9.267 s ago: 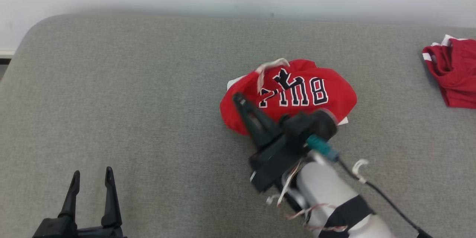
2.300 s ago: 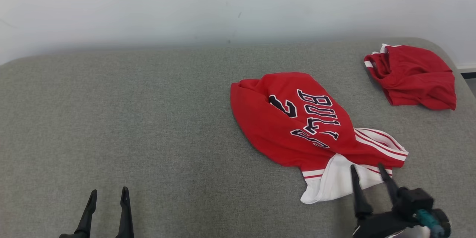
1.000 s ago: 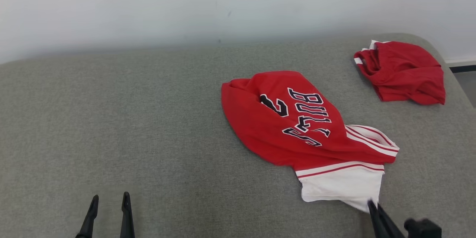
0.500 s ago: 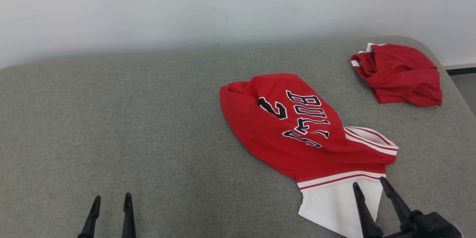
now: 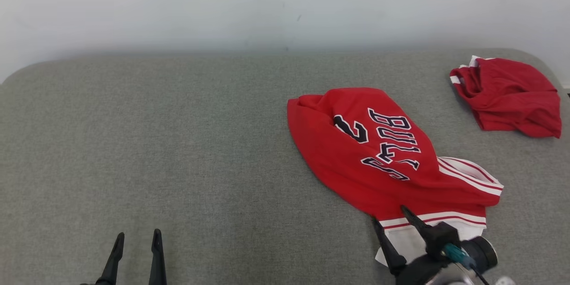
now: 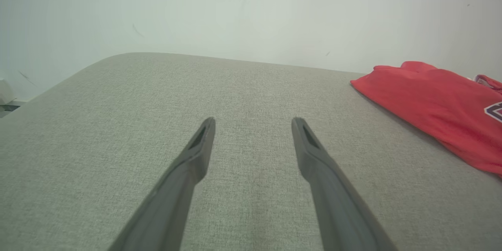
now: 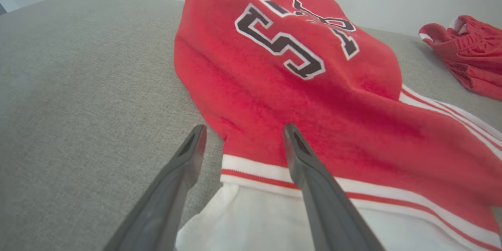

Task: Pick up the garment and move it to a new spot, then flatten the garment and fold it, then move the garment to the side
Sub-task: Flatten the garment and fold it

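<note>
The garment is a red jersey with dark lettering and white striped trim, lying crumpled on the right half of the grey surface. In the right wrist view the garment spreads ahead, its white hem nearest. My right gripper hovers open over the hem's left corner, fingers apart with nothing held; the same open right gripper straddles the hem edge. My left gripper stands open at the lower left, far from the cloth. Through the left wrist camera the left gripper points over bare fabric, the garment at right.
A second red garment lies bunched at the far right corner of the grey surface, also seen as the red bundle at upper right. A pale wall backs the surface. The rounded left edge drops off.
My right gripper went from shut on the white hem to open, releasing it, and shifted left along the hem. The head camera has panned. The left gripper stayed open.
</note>
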